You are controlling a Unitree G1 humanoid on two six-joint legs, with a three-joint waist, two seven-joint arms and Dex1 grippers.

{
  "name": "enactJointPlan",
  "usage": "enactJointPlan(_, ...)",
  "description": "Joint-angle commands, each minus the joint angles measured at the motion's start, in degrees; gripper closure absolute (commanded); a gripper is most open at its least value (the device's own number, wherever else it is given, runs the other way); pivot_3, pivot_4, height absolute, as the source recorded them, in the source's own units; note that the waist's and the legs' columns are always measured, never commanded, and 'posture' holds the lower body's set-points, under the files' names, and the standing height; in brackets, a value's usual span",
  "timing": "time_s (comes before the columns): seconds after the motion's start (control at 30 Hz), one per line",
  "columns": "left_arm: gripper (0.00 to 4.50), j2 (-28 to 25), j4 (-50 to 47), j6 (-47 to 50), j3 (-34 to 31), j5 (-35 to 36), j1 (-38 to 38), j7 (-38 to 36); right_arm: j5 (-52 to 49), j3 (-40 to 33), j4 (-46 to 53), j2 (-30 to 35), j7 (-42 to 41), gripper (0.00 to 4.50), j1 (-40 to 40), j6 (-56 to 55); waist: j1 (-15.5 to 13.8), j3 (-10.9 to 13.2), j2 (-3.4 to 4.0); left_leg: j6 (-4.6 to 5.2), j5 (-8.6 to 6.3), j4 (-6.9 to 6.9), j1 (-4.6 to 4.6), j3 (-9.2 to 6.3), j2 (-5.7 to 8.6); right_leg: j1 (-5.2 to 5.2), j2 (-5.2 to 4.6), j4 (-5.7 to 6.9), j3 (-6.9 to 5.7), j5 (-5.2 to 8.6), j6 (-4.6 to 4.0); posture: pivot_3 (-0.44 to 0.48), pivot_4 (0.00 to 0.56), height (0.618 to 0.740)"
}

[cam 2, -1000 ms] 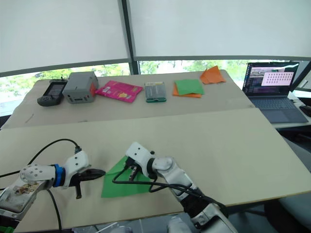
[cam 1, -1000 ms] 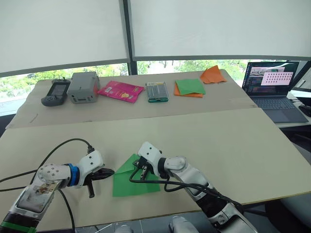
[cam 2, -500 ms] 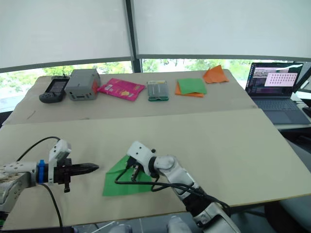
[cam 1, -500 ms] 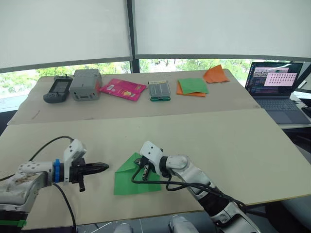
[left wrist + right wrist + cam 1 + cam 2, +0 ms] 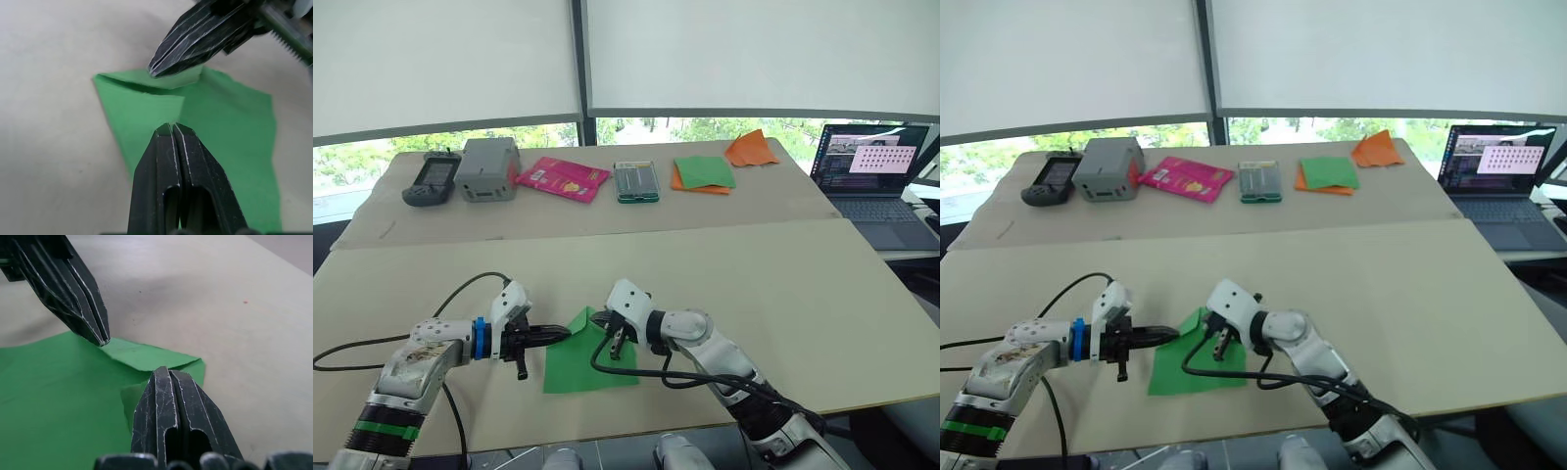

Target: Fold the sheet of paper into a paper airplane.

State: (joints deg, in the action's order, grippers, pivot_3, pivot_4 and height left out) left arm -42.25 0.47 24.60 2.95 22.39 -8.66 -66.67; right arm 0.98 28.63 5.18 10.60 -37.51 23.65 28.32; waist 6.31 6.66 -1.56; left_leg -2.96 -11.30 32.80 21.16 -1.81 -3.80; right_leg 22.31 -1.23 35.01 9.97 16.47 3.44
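Note:
The sheet of paper lies on the near table, bright green, with its far left corner folded over into a small flap. My left gripper is shut and points right, its tip resting on the sheet's left corner beside the flap. My right gripper is shut too, pointing down with its tip on the paper near the flap's fold. In the left wrist view, my left gripper sits at the flap's edge and the right gripper's fingers touch the flap's far side. Nothing shows between either pair of fingers.
The back table holds a handheld device, a grey box, a pink packet, a small green-edged case, a green sheet on an orange one and crumpled orange paper. A laptop stands far right.
My left gripper has moved right from the bare table onto the sheet's left corner. The right gripper has stayed on the paper near the folded flap.

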Motion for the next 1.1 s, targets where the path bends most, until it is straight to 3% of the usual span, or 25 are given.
enactJointPlan(0.03,4.43,0.6,1.5,-5.1,3.7,-4.1,0.1,-0.9,-0.3,-0.4,2.3,0.1,-0.1,4.50,-0.1,0.4,-0.1,0.0,0.00,0.00,0.00,0.00,0.00,0.00,0.00,0.00,0.00,0.01,0.00,0.00,0.00,0.000,0.150,0.740)
enactJointPlan(0.27,4.43,2.9,6.1,-8.7,6.3,-7.8,-1.2,0.6,-2.8,-4.0,10.7,4.1,-1.4,4.50,-3.2,2.5,-1.4,-0.1,0.06,0.00,0.00,0.11,0.00,0.01,0.04,-0.08,-0.02,-0.02,0.00,0.00,0.00,0.000,0.150,0.740)
enactJointPlan(0.53,4.43,3.2,5.7,-9.3,7.7,-8.8,-0.6,1.1,-6.1,-12.3,20.1,16.5,-3.9,4.50,-12.8,6.3,-2.4,-0.3,0.08,-0.03,-0.01,0.14,-0.02,0.01,0.06,-0.07,-0.04,-0.05,0.01,0.01,0.00,0.000,0.150,0.740)
enactJointPlan(0.7,4.43,3.3,5.0,-8.8,7.7,-8.7,-0.5,1.3,-3.0,-8.3,19.6,20.9,-4.8,4.50,-15.1,6.0,-2.3,-0.2,0.04,-0.04,-0.02,0.15,-0.03,0.01,0.06,-0.05,-0.04,-0.06,0.01,0.01,0.00,0.000,0.150,0.740)
enactJointPlan(1.1,4.43,3.0,4.0,-7.9,7.2,-8.5,0.1,1.8,-5.2,-2.5,20.5,21.3,-9.9,4.50,-15.4,6.2,-2.4,-0.4,-0.13,-0.05,-0.03,0.14,-0.05,0.01,0.05,-0.06,-0.04,-0.07,0.01,0.01,0.00,0.000,0.150,0.740)
